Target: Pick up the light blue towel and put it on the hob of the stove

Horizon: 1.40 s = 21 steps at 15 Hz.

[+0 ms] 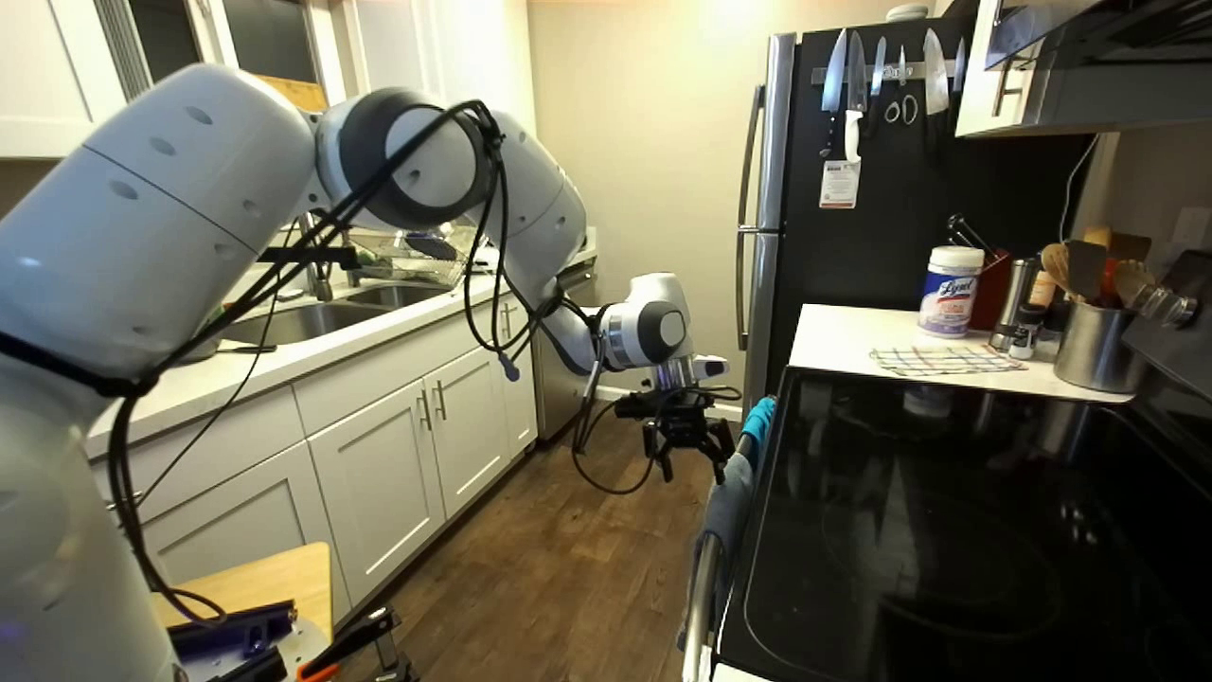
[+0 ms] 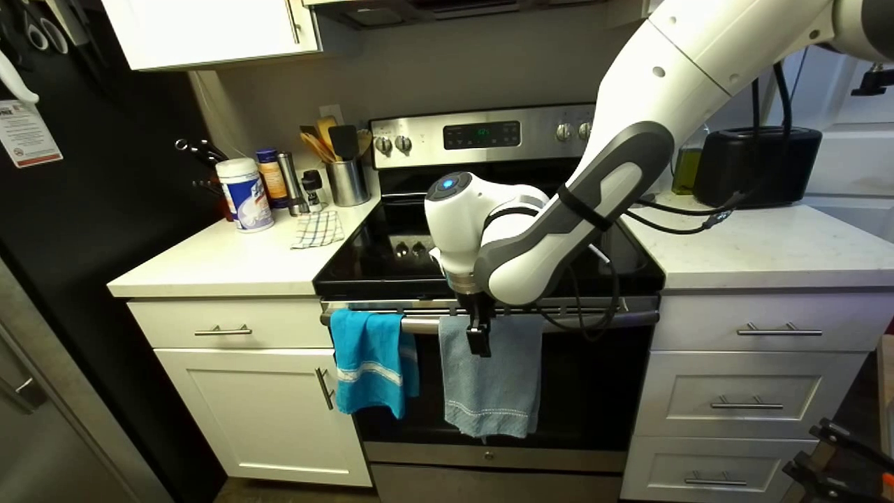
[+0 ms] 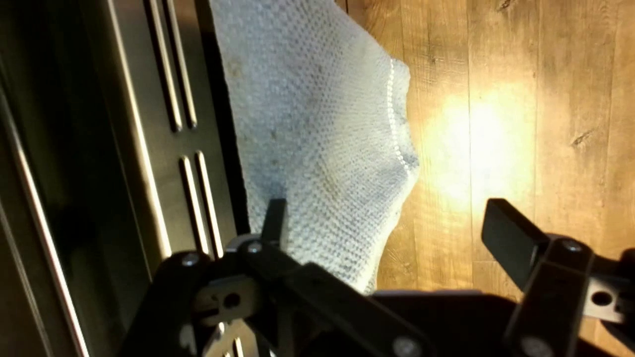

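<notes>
A light grey-blue towel (image 2: 492, 391) hangs over the oven handle (image 2: 420, 325); it also shows in an exterior view (image 1: 727, 502) and the wrist view (image 3: 307, 114). A bright turquoise towel (image 2: 367, 363) hangs beside it, nearer the fridge, and shows partly in an exterior view (image 1: 759, 421). My gripper (image 1: 694, 469) points down in front of the handle, open and empty. In the wrist view (image 3: 387, 213) one finger overlaps the grey-blue towel and the other is over the floor. I cannot tell if a finger touches the cloth. The black glass hob (image 1: 937, 530) lies above and behind the handle.
A counter (image 2: 230, 265) beside the stove holds a wipes tub (image 2: 246, 194), a checked cloth (image 2: 318, 229) and a utensil pot (image 2: 347, 183). A toaster (image 2: 758, 166) stands on the counter across the stove. Sink cabinets (image 1: 379, 464) line the aisle opposite.
</notes>
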Each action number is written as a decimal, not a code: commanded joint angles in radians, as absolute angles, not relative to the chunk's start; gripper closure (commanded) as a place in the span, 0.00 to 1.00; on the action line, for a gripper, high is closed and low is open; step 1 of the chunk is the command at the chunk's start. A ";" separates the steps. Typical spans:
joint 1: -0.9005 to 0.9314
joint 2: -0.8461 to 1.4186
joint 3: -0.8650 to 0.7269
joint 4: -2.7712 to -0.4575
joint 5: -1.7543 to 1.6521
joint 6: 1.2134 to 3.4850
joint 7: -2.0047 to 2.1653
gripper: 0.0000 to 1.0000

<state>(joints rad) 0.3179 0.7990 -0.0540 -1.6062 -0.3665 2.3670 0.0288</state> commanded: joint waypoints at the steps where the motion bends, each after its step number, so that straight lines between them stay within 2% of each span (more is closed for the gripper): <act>1: 0.336 0.730 -0.089 -1.709 -0.426 2.364 0.107 0.00; 11: 0.321 0.760 -0.116 -1.685 -0.527 2.456 0.106 0.00; 21: 0.277 0.802 -0.066 -1.623 -0.480 2.550 0.037 0.00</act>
<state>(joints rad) 0.3016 0.7833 -0.0868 -1.6467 -0.4961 2.5190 0.0816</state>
